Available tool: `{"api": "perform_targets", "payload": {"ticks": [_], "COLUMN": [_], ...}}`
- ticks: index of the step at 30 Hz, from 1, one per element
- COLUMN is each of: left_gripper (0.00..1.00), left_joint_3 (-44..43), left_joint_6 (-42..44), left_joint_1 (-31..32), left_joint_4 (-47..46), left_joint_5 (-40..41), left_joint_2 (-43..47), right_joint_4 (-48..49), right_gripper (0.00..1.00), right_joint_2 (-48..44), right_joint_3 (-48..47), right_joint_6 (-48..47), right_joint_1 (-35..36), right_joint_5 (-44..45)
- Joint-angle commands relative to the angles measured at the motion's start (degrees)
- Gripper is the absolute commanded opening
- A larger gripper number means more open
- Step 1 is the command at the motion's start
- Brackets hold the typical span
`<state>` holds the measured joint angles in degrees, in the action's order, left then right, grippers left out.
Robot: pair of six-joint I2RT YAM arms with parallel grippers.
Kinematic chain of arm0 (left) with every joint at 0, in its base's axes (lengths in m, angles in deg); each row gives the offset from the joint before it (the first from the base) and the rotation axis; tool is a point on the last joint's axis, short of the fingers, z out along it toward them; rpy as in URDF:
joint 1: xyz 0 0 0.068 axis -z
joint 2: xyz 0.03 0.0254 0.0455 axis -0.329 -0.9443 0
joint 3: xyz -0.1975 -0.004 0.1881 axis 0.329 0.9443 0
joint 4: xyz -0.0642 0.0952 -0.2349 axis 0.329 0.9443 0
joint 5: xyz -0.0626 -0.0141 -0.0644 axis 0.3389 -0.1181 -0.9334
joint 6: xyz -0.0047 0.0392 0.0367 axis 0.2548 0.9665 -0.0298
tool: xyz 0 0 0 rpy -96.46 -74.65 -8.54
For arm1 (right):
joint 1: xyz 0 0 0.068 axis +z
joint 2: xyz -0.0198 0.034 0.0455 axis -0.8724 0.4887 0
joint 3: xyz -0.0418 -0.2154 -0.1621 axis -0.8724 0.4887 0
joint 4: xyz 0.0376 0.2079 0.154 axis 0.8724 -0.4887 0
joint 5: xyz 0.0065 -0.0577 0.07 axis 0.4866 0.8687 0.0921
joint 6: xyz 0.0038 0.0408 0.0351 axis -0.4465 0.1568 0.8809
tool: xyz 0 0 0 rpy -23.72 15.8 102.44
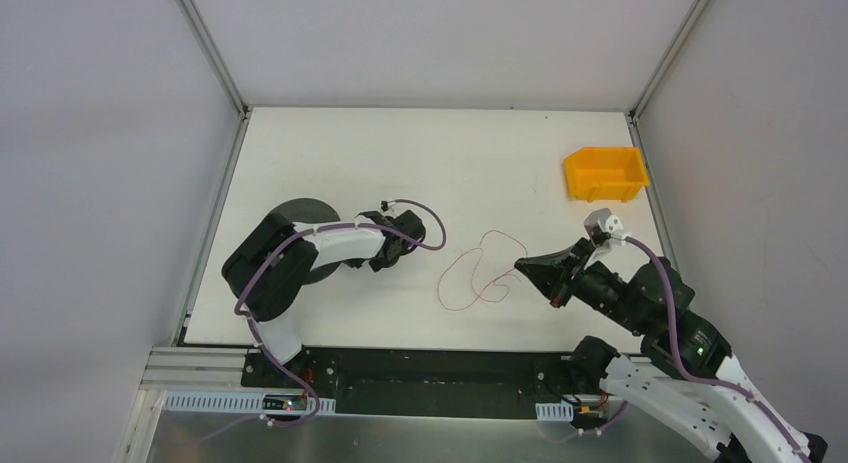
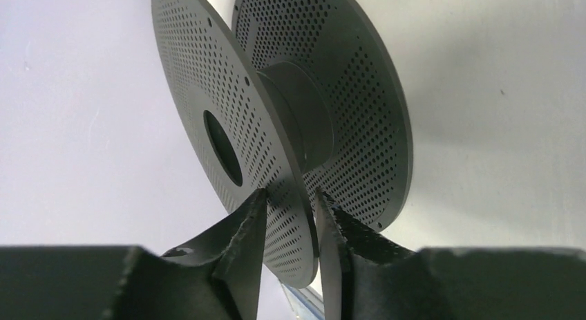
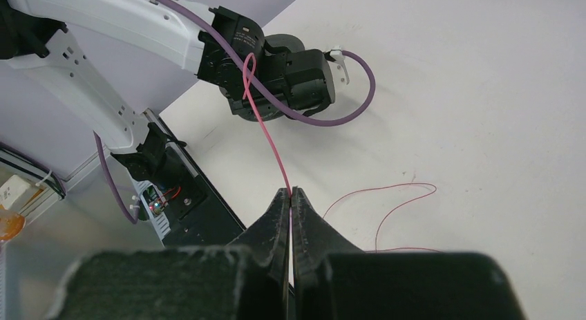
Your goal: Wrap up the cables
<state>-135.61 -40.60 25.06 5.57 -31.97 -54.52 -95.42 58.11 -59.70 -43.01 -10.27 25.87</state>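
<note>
My right gripper [image 3: 291, 192] has its jaws pressed together on the wire [image 3: 275, 156], a hair-thin reddish strand. A short free end sticks out past the fingertips, lifts off the table [image 1: 400, 163] and curls over at its tip. In the right wrist view that end points roughly at the left gripper [image 2: 290, 202]. The rest of the wire trails out of the grip and lies on the table in slack loops. From above, those loops sit between the two grippers, nearer the right one, and they touch nothing else.

The left gripper's jaws straddle the near flange of the spool [image 2: 300, 113], one finger on each face. They look to be still closing on it, though the oblique angle leaves me a little unsure. The hub sits just beyond those fingertips in the slot between the two perforated flanges, and I see no wire on it.

So the wire runs from my right jaws across toward the spool, and the spool lies on the far side of the loose loops. The right arm is the nearer one and already has hold of the wire, so I judge it should carry the free end across to the slot. The end would need to come in across the hub, not along its axis, or it will only rest on a flange. The strand is very limp, so I expect the tail to drag and possibly snag on its own loops.
</note>
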Motion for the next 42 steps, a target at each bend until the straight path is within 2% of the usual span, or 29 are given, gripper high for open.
{"api": "perform_targets", "payload": {"ticks": [1, 4, 6, 9, 13, 17, 20, 25, 32, 37, 39, 42], "left_gripper": [0.23, 0.07, 0.0, 0.0, 0.0, 0.0, 0.0, 0.0, 0.0, 0.0, 0.0, 0.02], "left_joint_3": [-2.35, -3.0, -3.33, -5.14, -9.05, -10.21, -10.76, -10.67, -8.57, -7.22, -7.08, -6.56], "left_joint_6": [0.5, 0.56, 0.64, 0.1, -1.94, -3.79, -4.22, -4.21, -2.06, -2.35, -2.7, -3.07], "left_joint_1": [0.14, 0.24, 0.52, 0.78, 0.81, 0.77, 0.81, 0.81, 0.81, 0.82, 0.82, 0.8], "left_joint_4": [-1.85, -1.65, -1.42, 0.74, 4.5, 4.9, 5.4, 5.35, 3.94, 1.8, 1.21, 0.1], "left_joint_5": [1.59, 0.91, -0.09, -4.43, -18.24, -29.88, -35.27, -42.9, -49.78, -52.38, -53.17, -55.37], "left_joint_2": [0.45, 2.91, 5.5, 10.7, 20.83, 29.2, 32.33, 35.7, 37.92, 39.06, 39.25, 39.64], "right_joint_4": [0.09, -0.16, -0.17, -0.2, 0.43, 0.6, 0.5, 2.11, 3.92, 5.12, 3.68, 3.17], "right_gripper": [0.0, 0.0, 0.0, 0.0, 0.0, 0.0, 0.0, 0.0, 0.0, 0.0, 0.0, 0.0], "right_joint_2": [-1.04, -1.47, -1.73, -1.86, -0.98, 5.03, 11.64, 20.37, 30.94, 37.77, 37.99, 34.59], "right_joint_3": [-1.73, -1.44, -1.34, -1.24, -0.97, -3.66, -8.43, -19.84, -34.68, -41.79, -41.73, -34.03], "right_joint_6": [-1.21, -1.22, -1.2, -1.42, -3.7, -12.12, -19.76, -31.92, -42.85, -45.44, -42.46, -37.46], "right_joint_1": [-0.19, -0.15, -0.18, -0.16, -0.18, -0.12, -0.28, -4.77, -20.29, -24.32, -24.29, -24.35], "right_joint_5": [0.63, 0.68, 0.83, 1.54, 6.28, 15.76, 23.84, 28.84, 20.47, 19.7, 14.07, -2.7]}}
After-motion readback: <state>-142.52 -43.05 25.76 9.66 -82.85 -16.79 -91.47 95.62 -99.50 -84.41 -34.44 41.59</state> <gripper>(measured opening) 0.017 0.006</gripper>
